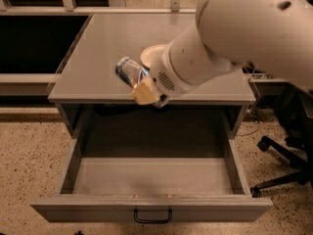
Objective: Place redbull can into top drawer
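The redbull can (128,70) is a slim silver-and-blue can, tilted, held up off the grey cabinet top (98,48). My gripper (142,86) is shut on the redbull can, with a tan finger pad (145,93) showing below it, near the cabinet's front edge. The top drawer (151,180) is pulled fully open below, wide and grey, with a dark handle (152,216) on its front. Its inside is bare. My white arm (234,33) reaches in from the upper right.
A white bowl (151,55) sits on the cabinet top, mostly hidden behind my arm. An office chair base (281,165) stands at the right on the speckled floor. Dark shelving lies to the left of the cabinet.
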Controlling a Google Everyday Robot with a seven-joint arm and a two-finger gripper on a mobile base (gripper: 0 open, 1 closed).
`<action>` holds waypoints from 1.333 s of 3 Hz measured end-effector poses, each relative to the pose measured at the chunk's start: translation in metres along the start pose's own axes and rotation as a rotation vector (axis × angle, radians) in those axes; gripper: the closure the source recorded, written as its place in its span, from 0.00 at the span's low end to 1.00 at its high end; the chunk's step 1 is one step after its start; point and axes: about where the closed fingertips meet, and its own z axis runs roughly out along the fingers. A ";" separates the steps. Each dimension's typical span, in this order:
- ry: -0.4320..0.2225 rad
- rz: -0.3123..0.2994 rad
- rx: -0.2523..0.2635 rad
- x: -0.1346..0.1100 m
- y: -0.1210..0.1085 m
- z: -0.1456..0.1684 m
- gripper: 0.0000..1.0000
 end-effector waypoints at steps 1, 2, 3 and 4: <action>-0.071 0.087 0.098 0.046 0.005 -0.029 1.00; -0.102 0.169 0.122 0.070 0.000 -0.025 1.00; -0.102 0.168 0.120 0.069 0.001 -0.025 1.00; -0.082 0.238 0.106 0.090 -0.004 -0.002 1.00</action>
